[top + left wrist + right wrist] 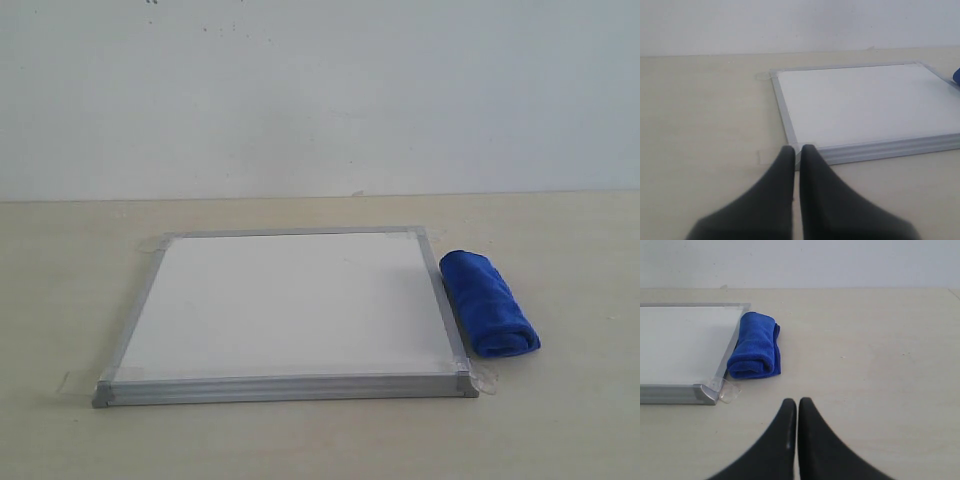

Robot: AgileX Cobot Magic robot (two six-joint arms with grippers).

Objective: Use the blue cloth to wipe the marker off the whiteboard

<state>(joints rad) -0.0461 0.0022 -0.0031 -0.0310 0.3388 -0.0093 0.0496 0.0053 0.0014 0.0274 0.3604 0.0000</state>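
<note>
The whiteboard (290, 305) lies flat on the table, silver-framed, its white face showing no marker line in any view. The blue cloth (488, 303) rests rolled up on the table, touching the board's right edge. My left gripper (797, 148) is shut and empty, its tips just short of the whiteboard (865, 105) at its near left corner. My right gripper (797, 401) is shut and empty too, hovering over bare table short of the blue cloth (755, 346) and the whiteboard (685, 342). Neither gripper shows in the exterior view.
Clear tape tabs (485, 378) hold the board's corners to the beige table (580, 420). A pale wall (320, 90) rises behind the table's far edge.
</note>
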